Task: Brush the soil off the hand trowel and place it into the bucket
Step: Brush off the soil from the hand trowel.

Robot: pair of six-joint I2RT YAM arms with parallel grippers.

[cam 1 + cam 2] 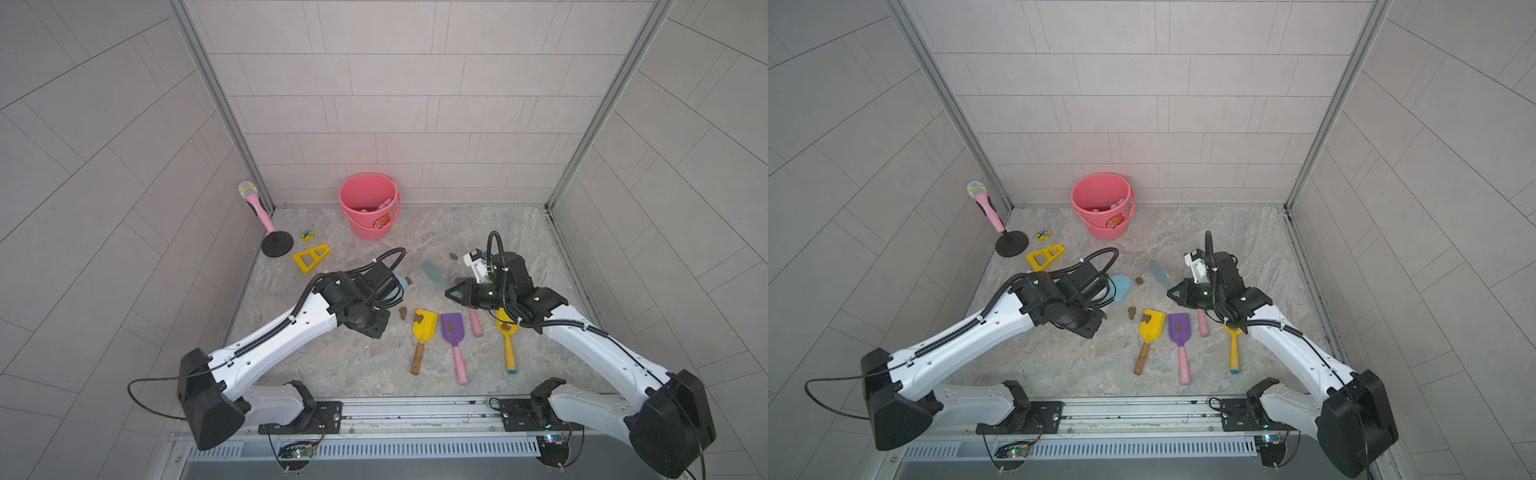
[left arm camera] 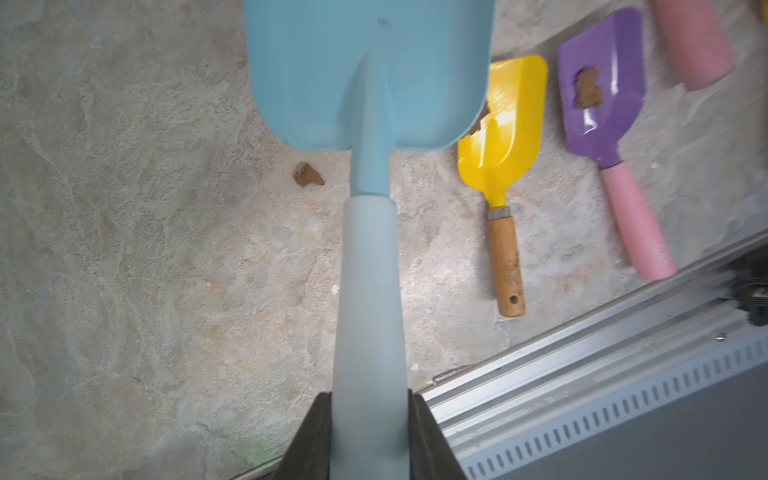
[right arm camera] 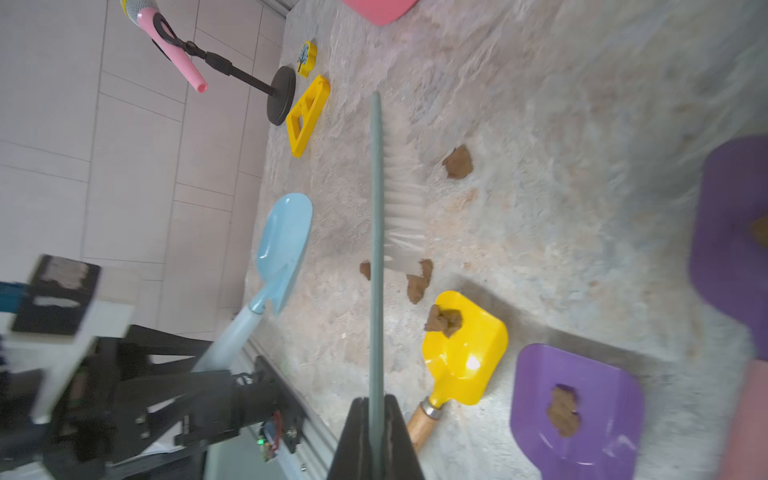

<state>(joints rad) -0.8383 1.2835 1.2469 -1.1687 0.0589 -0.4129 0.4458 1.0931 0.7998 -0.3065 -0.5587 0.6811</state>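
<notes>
1. The left gripper (image 2: pixel 369 413) is pinched on the pale handle of the light-blue plastic hand trowel (image 2: pixel 370 70). The trowel is held off the grey marbled tabletop (image 1: pixel 332 365), with its blade pointed toward the right arm.
2. The blue blade is seen nearly clean, with only one small dark speck.
3. The right gripper (image 3: pixel 376 409) is closed on the thin handle of the white-bristled green brush (image 3: pixel 376 208). The brush is held near the blue blade but apart from it.
4. Brown clay-like soil lumps (image 1: pixel 402 312) are scattered on the tabletop between the arms. One more is seen on the yellow wooden-handled trowel (image 1: pixel 424 328) and one on the purple pink-handled trowel (image 1: pixel 452 328); both trowels lie flat.
5. The coral-pink round plastic bucket (image 1: pixel 363 230) stands upright at the rear wall, well apart from both grippers. Pale items are seen inside but cannot be identified.
6. A pink toy microphone on a black stand (image 1: pixel 253 203) and a yellow triangular frame (image 1: pixel 311 258) are placed at the back left corner.
</notes>
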